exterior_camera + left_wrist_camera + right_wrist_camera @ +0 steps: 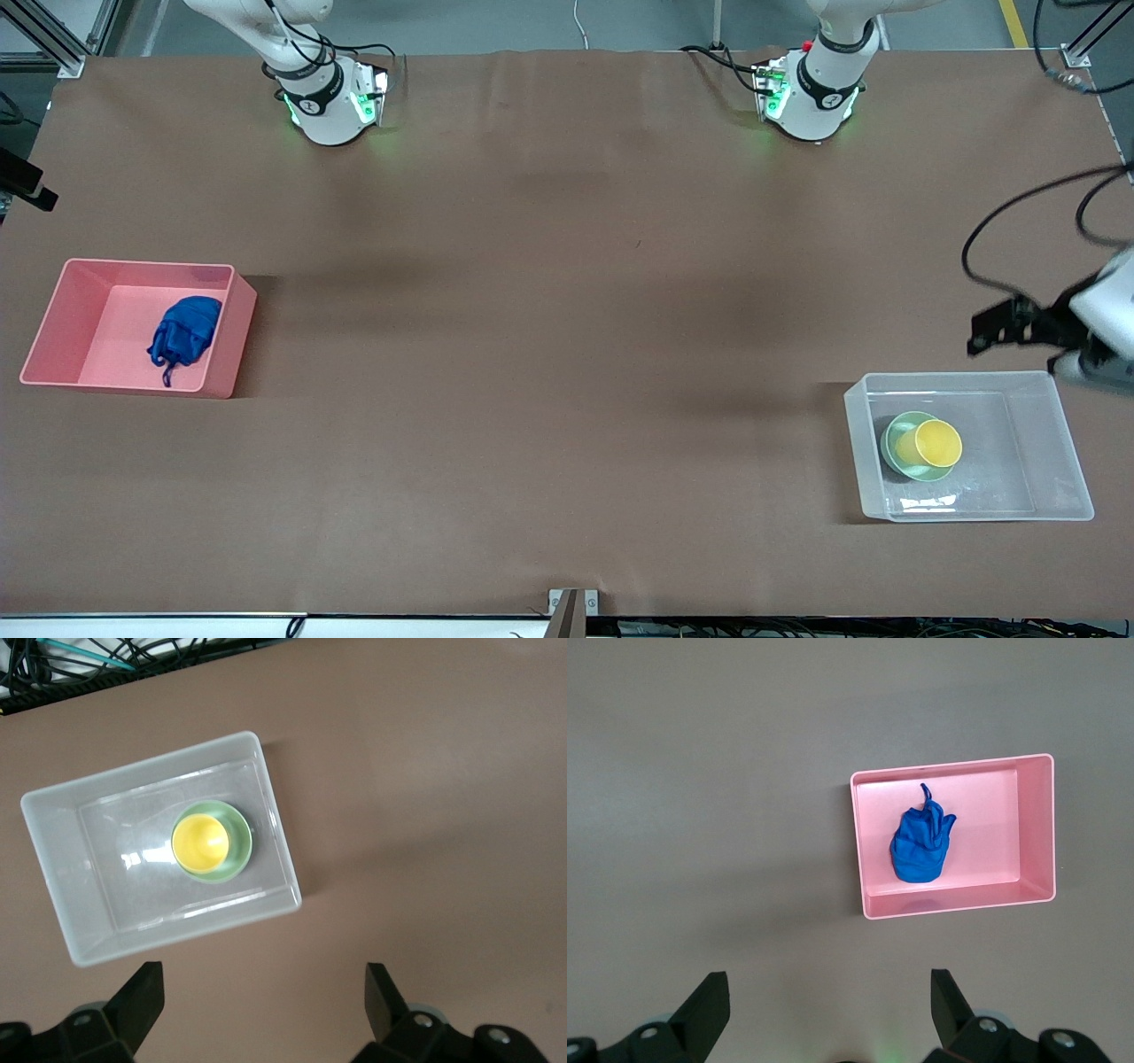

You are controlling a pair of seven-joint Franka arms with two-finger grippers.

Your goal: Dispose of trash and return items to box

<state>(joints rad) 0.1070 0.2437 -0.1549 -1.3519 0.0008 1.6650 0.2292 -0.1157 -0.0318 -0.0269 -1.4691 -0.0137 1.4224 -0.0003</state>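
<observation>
The deep-blue wad of trash (186, 330) lies inside the pink bin (142, 263) at the right arm's end of the table; the right wrist view shows the wad (921, 846) and the bin (952, 906) from high up. The yellow cup (935, 443) sits in the mint-green bowl (890, 443) inside the clear box (1063, 443). The left wrist view shows the cup (201, 842), bowl (241, 828) and box (62, 895). My left gripper (997, 330) (263, 979) is open and empty, over bare table beside the box. My right gripper (830, 983) is open and empty, high over bare table.
The brown table cover (549, 354) stretches between the bin and the box. Both arm bases (332, 97) (811, 93) stand along the edge farthest from the front camera. A black cable (1019, 213) loops over the table at the left arm's end.
</observation>
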